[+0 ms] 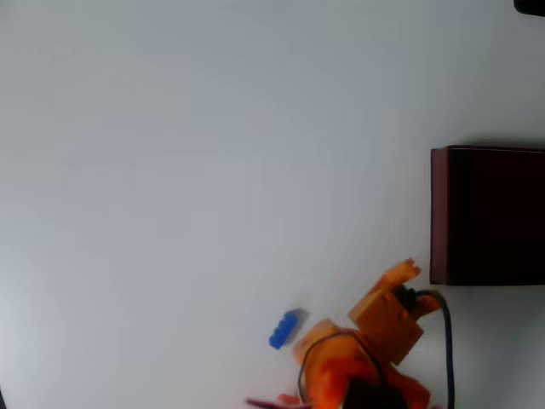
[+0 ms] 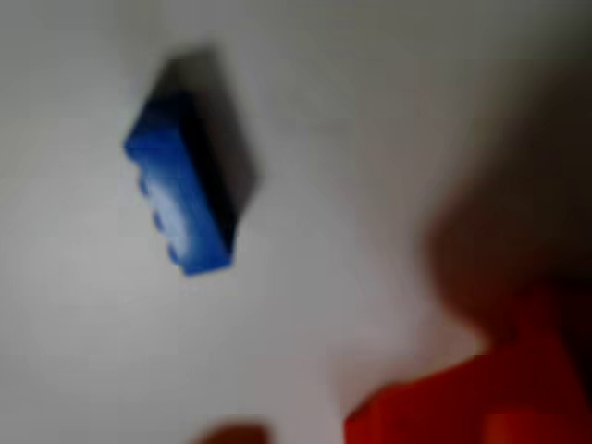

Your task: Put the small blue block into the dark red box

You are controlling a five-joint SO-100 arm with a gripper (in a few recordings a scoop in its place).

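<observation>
Blue against the pale table [image 1: 213,153], the small blue block [image 1: 284,329] lies loose at about seven o'clock in the overhead view, just left of the orange arm [image 1: 358,366] and not gripped. Nothing of the task looks done: grasp, carry and drop all remain. The gripper [image 1: 400,277] points straight down; whether its fingers are spread or pressed together I cannot tell. The dark red box [image 1: 438,213] sits at three o'clock, well up and to the right of the gripper tip, its interior dark. Nothing stands between block and box but the arm itself
</observation>
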